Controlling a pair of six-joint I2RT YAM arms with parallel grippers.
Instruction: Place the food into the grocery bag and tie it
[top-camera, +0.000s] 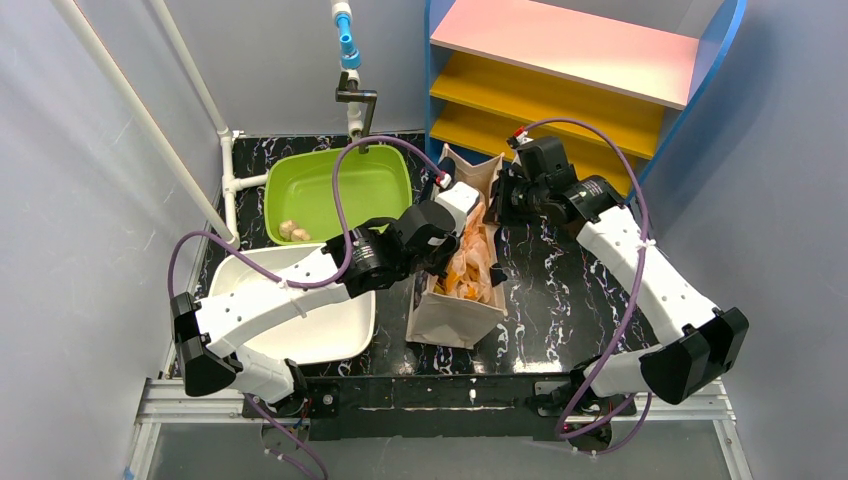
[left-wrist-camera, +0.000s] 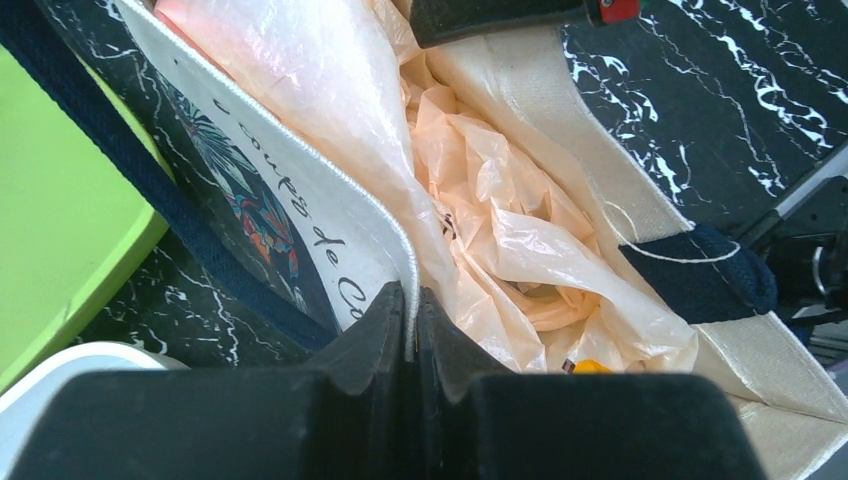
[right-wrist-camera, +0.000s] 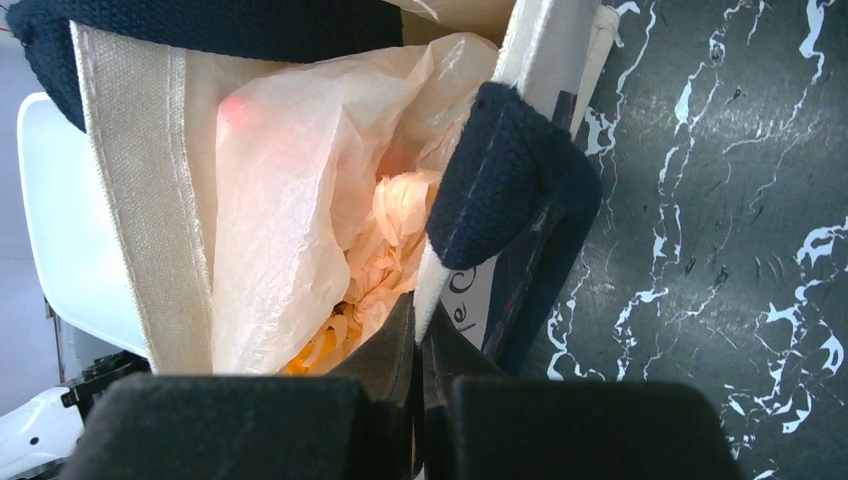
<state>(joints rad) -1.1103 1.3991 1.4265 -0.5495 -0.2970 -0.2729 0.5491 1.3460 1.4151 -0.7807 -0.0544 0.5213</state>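
Tote (top-camera: 450, 322) of stiff cream canvas stands upright in the middle of the black marbled desk (top-camera: 560, 290). The thin beige grocery bag (top-camera: 470, 270) is stuffed down inside it, crumpled, with its plastic rising to the tote's mouth.

The left gripper (left-wrist-camera: 410, 312) has its fingers pressed together on the printed side wall of the tote, and the white rim runs straight in between them. The plastic lies against the inner face of that wall, but I cannot tell whether any of it is caught in the pinch. The right gripper (right-wrist-camera: 420, 345) is clamped in the same way on the opposite rim, just below a navy handle (right-wrist-camera: 510, 170) that folds over the edge.

A reddish patch (right-wrist-camera: 235, 110) glows through the plastic high on one side. A yellow bit (left-wrist-camera: 590, 366) shows low in the folds, and whether it is print or a packet is unclear. No other food can be made out.

A green basin (top-camera: 340, 180) sits behind and to the left with a few pale lumps (top-camera: 293, 230) in its near corner. A white basin (top-camera: 330, 330) lies beside the tote under the left arm. A shelf (top-camera: 560, 45) in pink, yellow and blue stands at the back right.
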